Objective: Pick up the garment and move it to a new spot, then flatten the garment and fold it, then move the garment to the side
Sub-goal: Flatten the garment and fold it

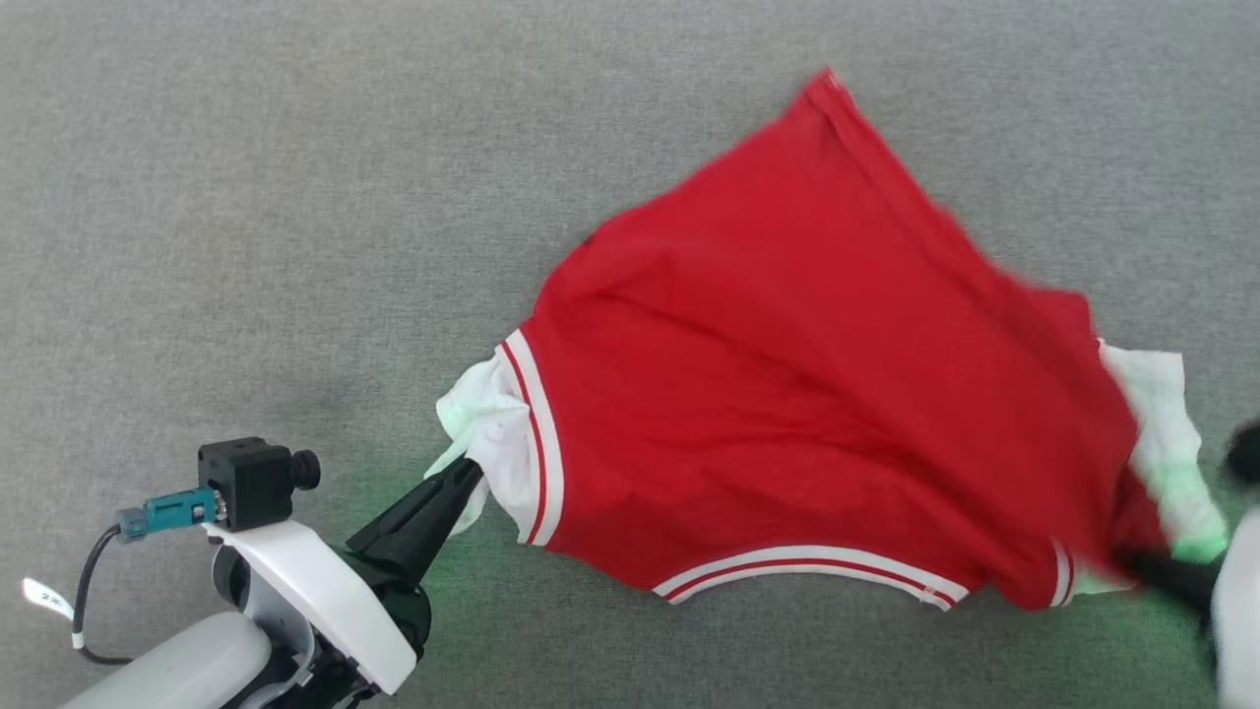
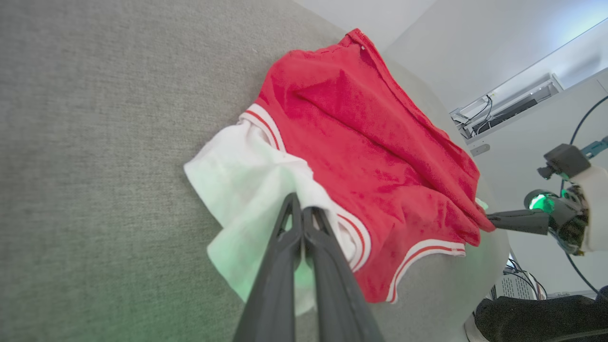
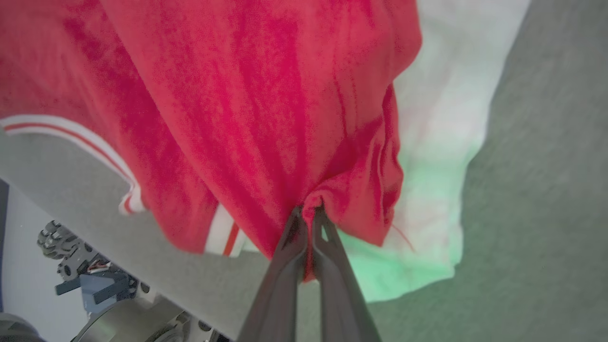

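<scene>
Garment (image 1: 787, 394): red cloth, spread over the grey table top (image 1: 246, 197), right of centre; gripped at both near corners.
Left gripper (image 1: 471, 475): near left; fingers pressed together, pinching the white cloth at the garment's left end.
Right gripper (image 3: 308, 213): near right; fingers pressed together, pinching a bunched fold of red cloth just beside the white cloth at the right end. Blurred in the head view.
Left arm (image 1: 315, 591): white shell at the near left corner, carrying a black camera block (image 1: 246, 481) with a teal plug (image 1: 177, 512) and a dark cable.
Near hem (image 1: 807, 563): white band with a thin red stripe, curving between the two grippers.
Hem height: cannot tell whether the near hem rests on the table top or hangs clear of it.
Left end panel (image 1: 482, 409): white, crumpled, tinted green near the fingers; a red-and-white stripe band joins it to the red cloth.
Right end panel (image 1: 1166, 433): white, right of the red cloth, tinted green at its near end.
Red body: creased, with folds running from the far corner down toward the right gripper; right edge blurred.
Far corner (image 1: 827, 84): a point of red cloth, the farthest part, lying on the table top.
Table top edge: a rounded edge shows past the garment in the left wrist view.
</scene>
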Tool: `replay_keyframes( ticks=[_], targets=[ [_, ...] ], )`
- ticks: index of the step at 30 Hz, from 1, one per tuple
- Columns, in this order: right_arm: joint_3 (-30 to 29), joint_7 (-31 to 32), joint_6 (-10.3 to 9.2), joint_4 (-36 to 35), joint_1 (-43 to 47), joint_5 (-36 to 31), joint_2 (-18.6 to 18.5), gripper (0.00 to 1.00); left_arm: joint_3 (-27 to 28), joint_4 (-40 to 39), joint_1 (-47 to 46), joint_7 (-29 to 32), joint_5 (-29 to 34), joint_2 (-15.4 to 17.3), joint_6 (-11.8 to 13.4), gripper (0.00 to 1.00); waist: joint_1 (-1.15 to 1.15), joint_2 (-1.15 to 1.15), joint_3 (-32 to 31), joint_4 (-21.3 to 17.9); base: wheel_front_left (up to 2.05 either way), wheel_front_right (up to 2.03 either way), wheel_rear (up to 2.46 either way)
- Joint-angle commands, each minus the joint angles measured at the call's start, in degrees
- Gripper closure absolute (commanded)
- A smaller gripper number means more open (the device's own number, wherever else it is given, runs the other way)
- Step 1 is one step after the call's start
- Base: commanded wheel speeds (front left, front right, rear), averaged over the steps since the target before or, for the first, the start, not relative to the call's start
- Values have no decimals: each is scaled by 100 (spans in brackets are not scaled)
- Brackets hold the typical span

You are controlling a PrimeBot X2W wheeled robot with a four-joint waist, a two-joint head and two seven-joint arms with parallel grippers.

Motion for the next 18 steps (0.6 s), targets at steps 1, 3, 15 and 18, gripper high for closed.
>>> replay_keyframes(
  ticks=[1, 3, 15, 18],
  targets=[
    [-57, 90, 0, -198, 282, 1, 121, 100, 23, 37, 97, -23, 42, -14, 31, 100, 0, 0, -17, -33, 0, 0, 0],
    [-86, 237, 0, -529, 721, -96, 297, 100, 36, 55, 111, -26, 62, -33, 24, 100, 0, 0, -14, -43, 0, 0, 0],
    [-326, 277, 0, -1329, 1142, -719, 1086, 0, 124, 122, 217, -33, 25, -90, -79, 100, 0, 0, 33, -113, 0, 0, 0],
    [-760, 379, 0, -1659, 1158, -668, 1038, 0, 168, 111, 245, -35, 29, -117, -96, 100, 0, 0, 39, -90, 0, 0, 0]
  ],
)
